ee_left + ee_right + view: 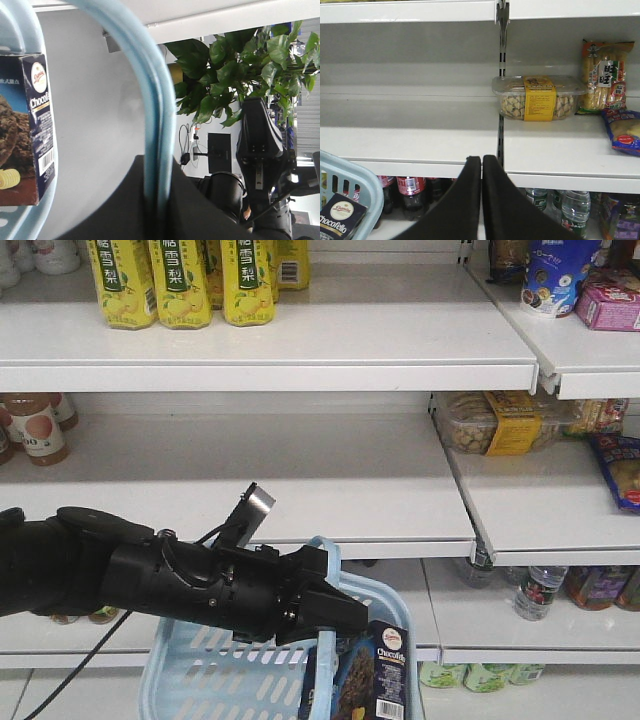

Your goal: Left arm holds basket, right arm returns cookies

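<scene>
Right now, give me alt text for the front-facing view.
The left arm's end effector grips the handle of a light blue basket holding a navy cookie carton, before white store shelves with yellow drink bottles on top.

white shelves [300, 360] running across in tiers | yellow bottles [180, 280] standing top left | snack tub [538, 97] sitting mid-right | water bottles [565, 207] standing low | plant [240, 65] showing in left wrist view
</scene>
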Robot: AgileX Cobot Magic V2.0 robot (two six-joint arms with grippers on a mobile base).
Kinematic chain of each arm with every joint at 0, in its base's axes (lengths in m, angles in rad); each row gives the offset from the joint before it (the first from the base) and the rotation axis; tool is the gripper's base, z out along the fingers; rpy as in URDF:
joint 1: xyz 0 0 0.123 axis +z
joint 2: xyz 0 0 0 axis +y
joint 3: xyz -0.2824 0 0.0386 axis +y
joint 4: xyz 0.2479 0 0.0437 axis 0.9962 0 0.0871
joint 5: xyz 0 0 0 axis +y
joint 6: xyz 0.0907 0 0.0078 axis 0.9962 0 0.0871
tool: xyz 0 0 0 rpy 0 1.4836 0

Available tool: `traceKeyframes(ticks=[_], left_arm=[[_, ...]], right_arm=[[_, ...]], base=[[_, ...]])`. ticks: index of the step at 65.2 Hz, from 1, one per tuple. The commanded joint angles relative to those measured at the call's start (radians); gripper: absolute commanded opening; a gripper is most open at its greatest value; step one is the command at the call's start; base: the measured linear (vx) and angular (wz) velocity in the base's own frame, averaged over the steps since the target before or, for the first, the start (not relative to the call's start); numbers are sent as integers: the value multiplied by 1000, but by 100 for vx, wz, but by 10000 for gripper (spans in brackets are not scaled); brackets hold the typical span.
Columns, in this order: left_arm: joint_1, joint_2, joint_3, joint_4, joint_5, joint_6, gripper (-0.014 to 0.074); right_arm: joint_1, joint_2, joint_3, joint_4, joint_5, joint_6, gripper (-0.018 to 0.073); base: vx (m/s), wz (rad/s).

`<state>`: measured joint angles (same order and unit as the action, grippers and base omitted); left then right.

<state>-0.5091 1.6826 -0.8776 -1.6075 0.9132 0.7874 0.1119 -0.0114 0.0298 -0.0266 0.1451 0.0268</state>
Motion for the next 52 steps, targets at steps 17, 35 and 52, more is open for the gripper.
traceKeyframes(ticks=[17, 35, 52], left_arm=[[-1, -49, -31, -75, 64, 12, -6], [-1, -49, -31, -75, 64, 12, -6], [-1, -49, -31, -75, 64, 12, -6]], right_arm=[[1, -9, 0, -4, -78, -9, -8], [1, -9, 0, -4, -78, -9, -8], [1, -9, 0, -4, -78, -9, -8]], base=[[10, 0], [11, 1], [9, 0]])
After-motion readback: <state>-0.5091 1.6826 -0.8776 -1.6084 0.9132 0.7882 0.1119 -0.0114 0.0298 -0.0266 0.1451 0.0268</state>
